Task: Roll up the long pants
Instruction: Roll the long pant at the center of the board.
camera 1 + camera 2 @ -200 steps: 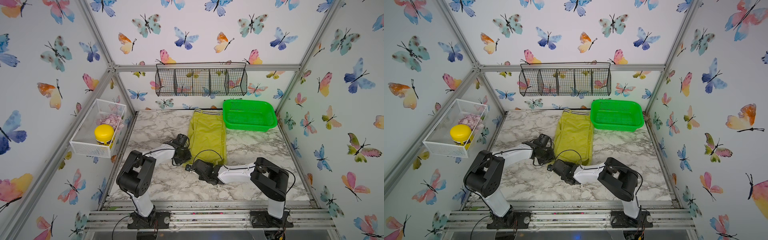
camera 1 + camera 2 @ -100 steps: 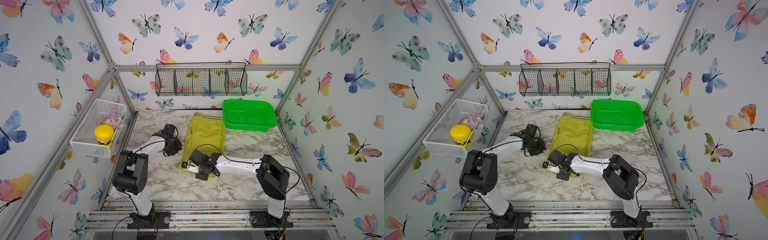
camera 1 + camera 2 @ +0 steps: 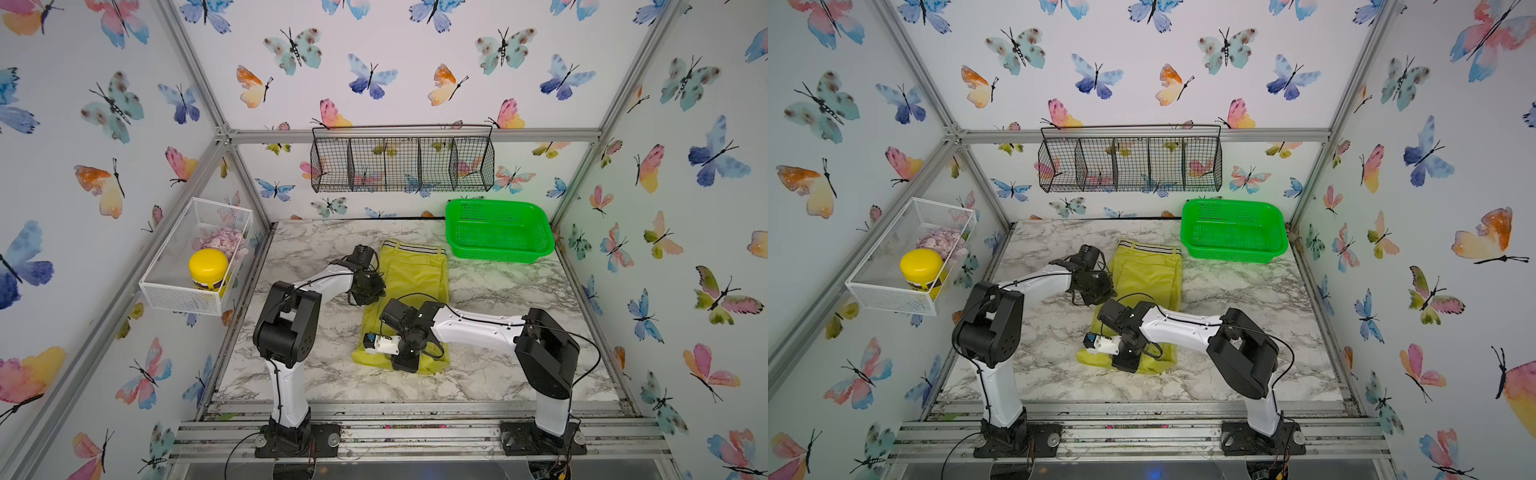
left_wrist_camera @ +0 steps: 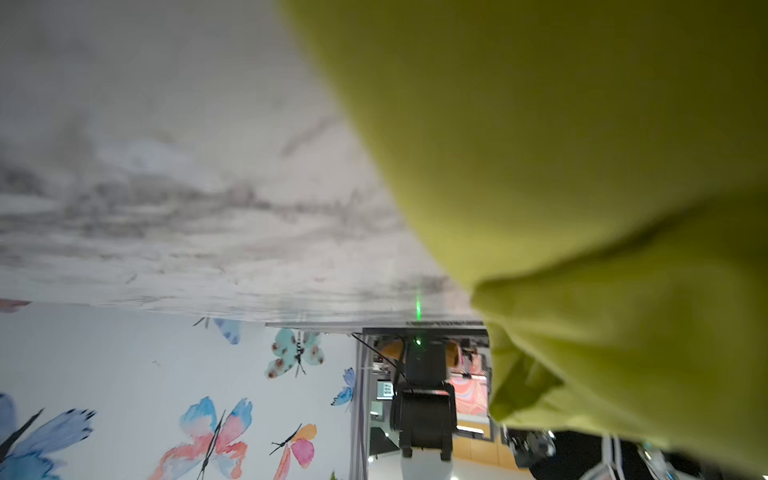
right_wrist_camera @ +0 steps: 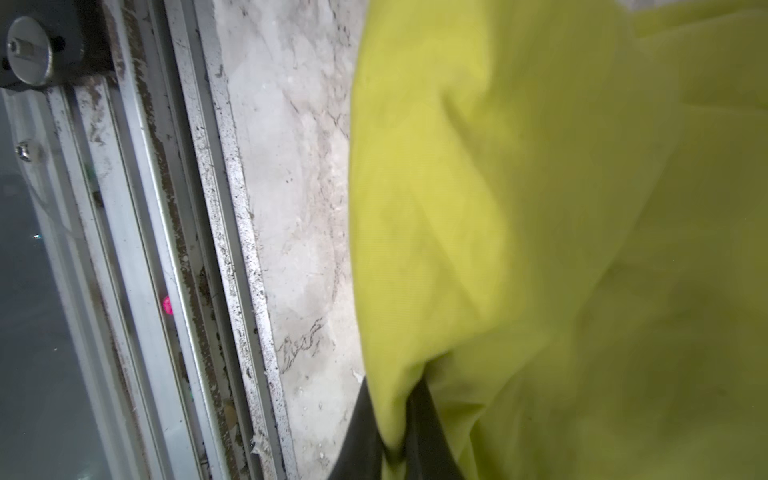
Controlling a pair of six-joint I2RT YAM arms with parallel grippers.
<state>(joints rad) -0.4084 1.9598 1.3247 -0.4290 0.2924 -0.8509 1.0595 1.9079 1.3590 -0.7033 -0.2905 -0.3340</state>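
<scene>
Gripped a fold of the long pants (image 5: 540, 208) tight between the dark fingers (image 5: 430, 440) of the right end effector (image 3: 404, 362), at the near hem. Could not tell whether the left end effector (image 3: 370, 291) held cloth or only touched its edge, farther up the legs. Found the rest flat on the counter (image 3: 498, 299) beyond, waistband (image 3: 413, 246) farthest off, near the basket (image 3: 498, 232). Judged it best to bring the left level with the right, pinch the same hem, turn both together, and keep the first tuck tight and square.

Right pincer (image 5: 392, 444) is pinched closed, low; left pincer (image 3: 371, 292) tilts downward nearby.
</scene>
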